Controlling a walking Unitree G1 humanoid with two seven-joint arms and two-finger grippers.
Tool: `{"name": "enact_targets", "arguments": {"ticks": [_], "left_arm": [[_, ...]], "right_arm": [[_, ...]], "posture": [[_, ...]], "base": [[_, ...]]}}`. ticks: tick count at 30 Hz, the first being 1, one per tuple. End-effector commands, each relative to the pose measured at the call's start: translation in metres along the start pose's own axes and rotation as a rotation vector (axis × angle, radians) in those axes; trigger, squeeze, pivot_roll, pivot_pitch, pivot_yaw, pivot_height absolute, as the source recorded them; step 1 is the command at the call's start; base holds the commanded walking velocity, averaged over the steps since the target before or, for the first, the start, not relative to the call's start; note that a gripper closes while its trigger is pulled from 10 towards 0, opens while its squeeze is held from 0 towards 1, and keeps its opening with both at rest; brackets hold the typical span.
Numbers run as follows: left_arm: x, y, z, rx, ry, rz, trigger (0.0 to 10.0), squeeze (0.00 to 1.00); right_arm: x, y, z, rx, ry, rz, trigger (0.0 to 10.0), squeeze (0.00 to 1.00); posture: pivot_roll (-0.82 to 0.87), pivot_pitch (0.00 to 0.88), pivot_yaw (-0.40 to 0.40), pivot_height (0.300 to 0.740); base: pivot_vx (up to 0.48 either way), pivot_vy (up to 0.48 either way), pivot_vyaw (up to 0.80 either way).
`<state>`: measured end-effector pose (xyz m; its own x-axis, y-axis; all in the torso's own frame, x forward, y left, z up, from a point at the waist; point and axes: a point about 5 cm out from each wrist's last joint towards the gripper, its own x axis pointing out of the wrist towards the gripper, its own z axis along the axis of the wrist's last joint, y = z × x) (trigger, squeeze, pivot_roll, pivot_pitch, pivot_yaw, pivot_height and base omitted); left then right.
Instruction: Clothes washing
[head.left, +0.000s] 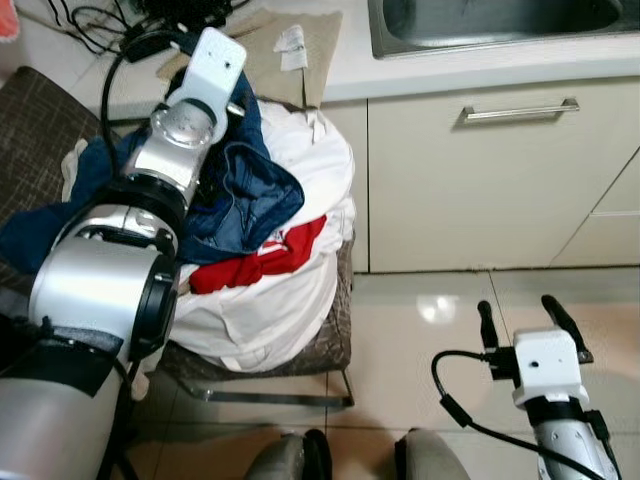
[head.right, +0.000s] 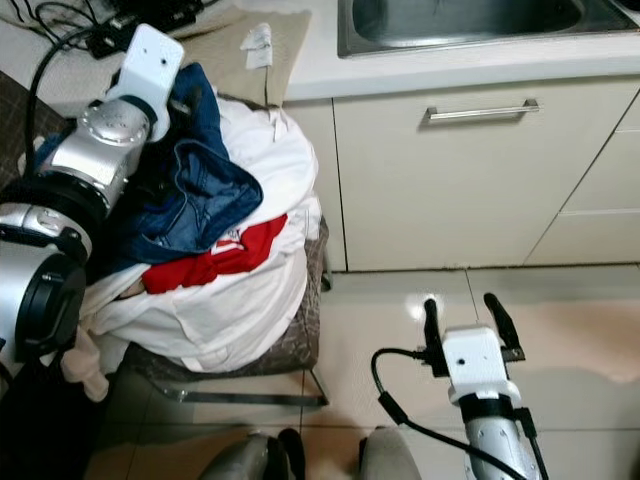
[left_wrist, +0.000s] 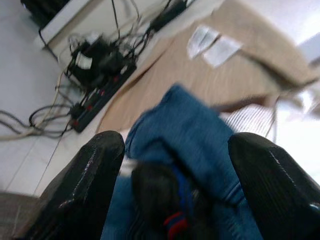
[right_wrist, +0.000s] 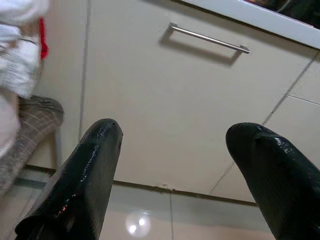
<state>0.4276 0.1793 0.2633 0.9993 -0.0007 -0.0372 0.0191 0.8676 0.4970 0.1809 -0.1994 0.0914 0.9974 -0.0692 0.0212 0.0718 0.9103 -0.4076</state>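
A heap of clothes (head.left: 270, 290) sits piled on a chair (head.left: 325, 345) beside the cream cabinet (head.left: 470, 190): white cloth underneath, a red garment (head.left: 262, 255) across the middle, a blue denim garment (head.left: 245, 190) on top. The left hand (left_wrist: 172, 165) reaches over the top of the heap, its 2 fingers (left_wrist: 85, 185) spread apart either side of the denim, not clamped on it. The right hand (head.left: 522, 318) hangs low over the floor tiles (head.left: 430, 360), fingers apart, gripping nothing, facing the cabinet door with its metal handle (right_wrist: 207, 38). Behind the heap, a beige cloth (head.left: 285, 50) and cables (left_wrist: 95, 80) lie on the bench (head.left: 450, 68).
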Motion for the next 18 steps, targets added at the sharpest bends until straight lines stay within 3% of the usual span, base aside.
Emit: {"name": "enact_targets", "arguments": {"ticks": [1, 4, 8, 18], "left_arm": [[-0.002, 0.010, -0.018, 0.021, 0.083, 0.035, 10.0, 0.00], [-0.005, 0.015, -0.034, 0.001, 0.149, 0.076, 10.0, 0.00], [-0.007, 0.020, -0.040, -0.032, 0.170, 0.104, 10.0, 0.00], [-0.008, 0.013, -0.052, -0.094, 0.245, 0.059, 10.0, 0.00]], "right_arm": [[-0.003, 0.003, 0.004, 0.014, 0.001, 0.018, 10.0, 0.00], [-0.007, 0.003, 0.004, 0.018, 0.016, 0.031, 10.0, 0.00], [-0.013, 0.003, 0.003, 0.018, 0.037, 0.039, 10.0, 0.00], [-0.017, 0.005, 0.001, 0.014, 0.064, 0.059, 10.0, 0.00]], "posture": [[-0.30, 0.223, 0.180, 0.723], [-0.30, 0.240, 0.179, 0.723], [-0.30, 0.259, 0.175, 0.723], [-0.29, 0.279, 0.173, 0.723]], "base": [[0.000, 0.000, 0.00], [0.000, 0.000, 0.00], [0.000, 0.000, 0.00], [0.000, 0.000, 0.00]]}}
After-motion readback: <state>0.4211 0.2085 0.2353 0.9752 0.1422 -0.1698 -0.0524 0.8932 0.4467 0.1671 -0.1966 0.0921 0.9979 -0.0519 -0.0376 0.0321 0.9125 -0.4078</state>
